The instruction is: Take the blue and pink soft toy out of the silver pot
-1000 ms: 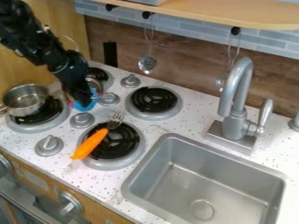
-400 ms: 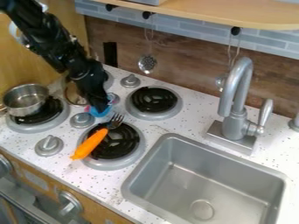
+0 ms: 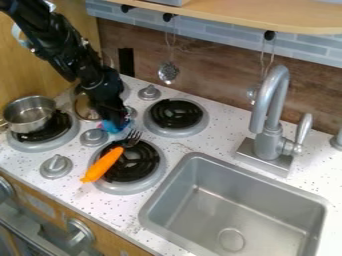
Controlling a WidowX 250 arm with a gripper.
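Observation:
The gripper (image 3: 115,122) hangs low over the white counter, between the two left burners and the two right ones. It is shut on a small blue thing (image 3: 109,126) with a little pink on it, mostly hidden by the black fingers. Just to its lower right is a fork with an orange handle (image 3: 103,165). That fork lies slantwise over the front right burner (image 3: 149,162), its tines (image 3: 133,136) towards the back. A round metal item (image 3: 84,107) shows behind the gripper, partly covered by the arm.
A metal pot (image 3: 29,114) sits on the front left burner. Grey knobs (image 3: 94,137) stand among the burners. The sink (image 3: 193,202) and tall faucet (image 3: 268,114) are at the right. A ladle (image 3: 168,73) hangs on the back wall.
The gripper has moved right and slightly towards the front, carrying the blue thing closer to the fork's tines. The fork and pot have stayed where they were.

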